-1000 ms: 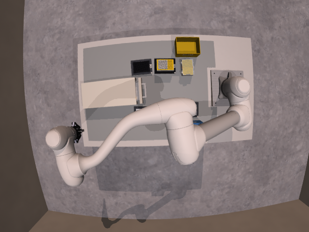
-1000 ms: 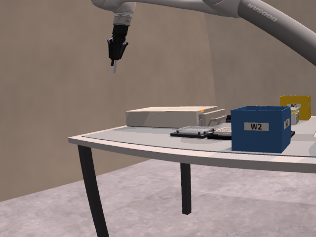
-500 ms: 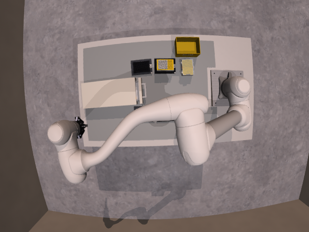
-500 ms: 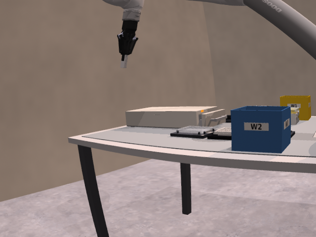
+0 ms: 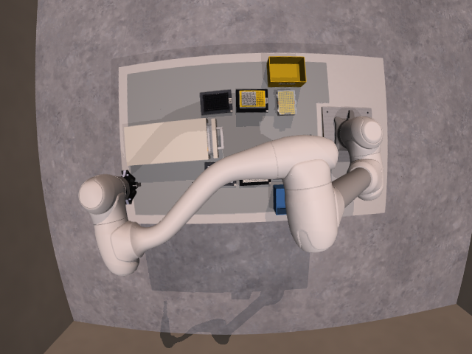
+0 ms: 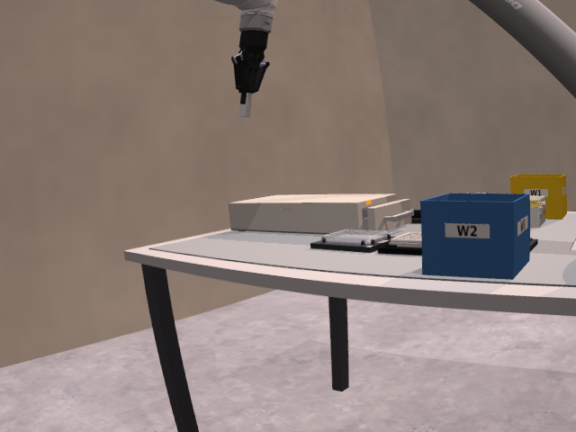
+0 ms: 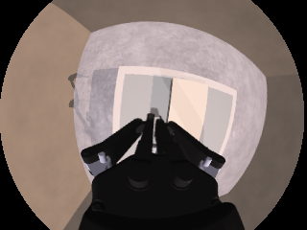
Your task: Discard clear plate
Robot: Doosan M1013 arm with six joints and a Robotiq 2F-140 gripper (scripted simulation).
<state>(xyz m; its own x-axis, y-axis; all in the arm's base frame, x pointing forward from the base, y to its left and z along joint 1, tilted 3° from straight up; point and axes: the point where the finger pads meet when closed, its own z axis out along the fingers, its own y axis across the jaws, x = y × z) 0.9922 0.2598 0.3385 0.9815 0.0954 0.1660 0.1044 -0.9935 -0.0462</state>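
My gripper (image 5: 133,185) (image 6: 245,110) (image 7: 153,113) is shut on nothing. It hangs high above the bench's left end, fingers pointing down. The clear plate (image 6: 355,238) lies on a black nest near the bench's front edge, far below and to the right of the gripper. In the overhead view the arm hides most of it. The yellow bin W1 (image 5: 269,71) (image 6: 554,197) stands upright at the back of the bench and looks empty from above.
A blue bin W2 (image 5: 279,198) (image 6: 470,253) stands at the front edge. A beige instrument (image 5: 165,141) (image 6: 302,211) sits at the left. A black plate (image 5: 216,101), a yellow plate (image 5: 251,99) and a pale plate (image 5: 286,102) lie in a row near W1. A second nest (image 6: 403,242) lies beside the clear plate.
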